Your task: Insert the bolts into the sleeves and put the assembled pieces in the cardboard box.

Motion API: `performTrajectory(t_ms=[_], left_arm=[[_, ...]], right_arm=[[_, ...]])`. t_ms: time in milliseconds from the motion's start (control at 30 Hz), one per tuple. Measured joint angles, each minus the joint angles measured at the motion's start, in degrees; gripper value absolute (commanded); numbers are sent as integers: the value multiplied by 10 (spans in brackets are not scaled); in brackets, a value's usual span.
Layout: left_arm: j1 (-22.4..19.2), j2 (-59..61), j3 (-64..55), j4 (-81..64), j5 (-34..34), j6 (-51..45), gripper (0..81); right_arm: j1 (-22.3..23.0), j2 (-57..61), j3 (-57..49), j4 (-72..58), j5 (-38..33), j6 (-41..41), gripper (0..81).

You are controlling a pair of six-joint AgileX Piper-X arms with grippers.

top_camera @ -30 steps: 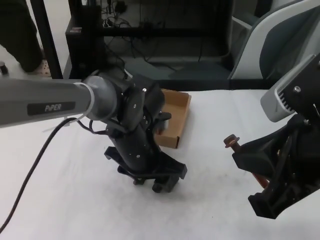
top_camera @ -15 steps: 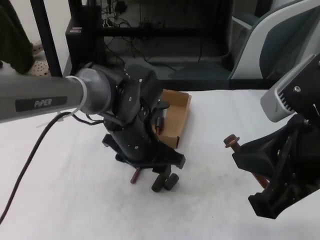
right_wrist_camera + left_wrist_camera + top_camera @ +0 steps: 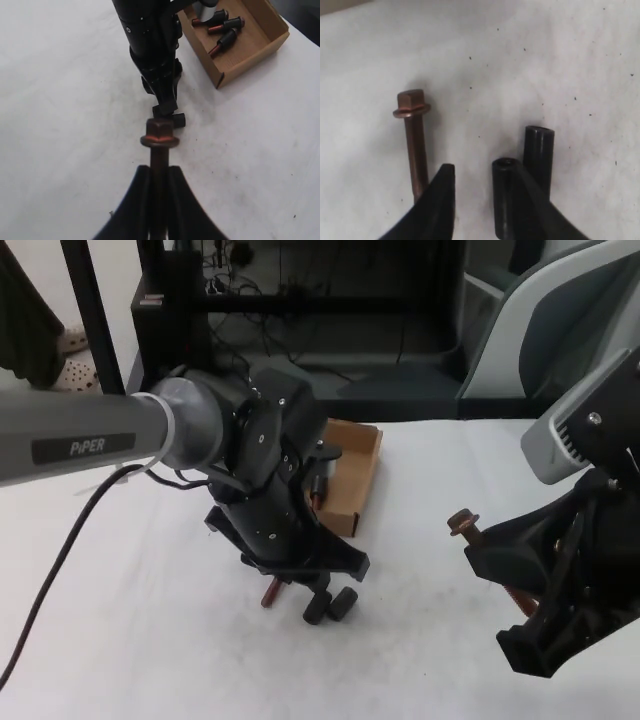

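Left pincer point(image 3: 481, 172) gapes open astride a black cylindrical sleeve point(image 3: 505, 195) on the white counter point(image 3: 570, 50); right pincer point(image 3: 159, 171) clamps a copper-coloured flanged bolt point(image 3: 159, 135).

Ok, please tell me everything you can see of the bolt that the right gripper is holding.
The bolt is copper-brown and looks like metal. It has a hexagonal head on a round flange and a straight shank. The right gripper is shut on the shank, with one dark finger on each side. The head and a short piece of shank stick out past the fingertips. No sleeve can be seen on it. It is held above the white bench and appears to touch nothing but the fingers.
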Motion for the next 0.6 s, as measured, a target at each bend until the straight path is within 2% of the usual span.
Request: performTrajectory(t_ms=[333,600], left_arm=[[0,0,0,-4,39,3,353],[0,0,0,11,43,3,353]], right_arm=[[0,0,0,0,0,0,4],[0,0,0,0,0,0,4]])
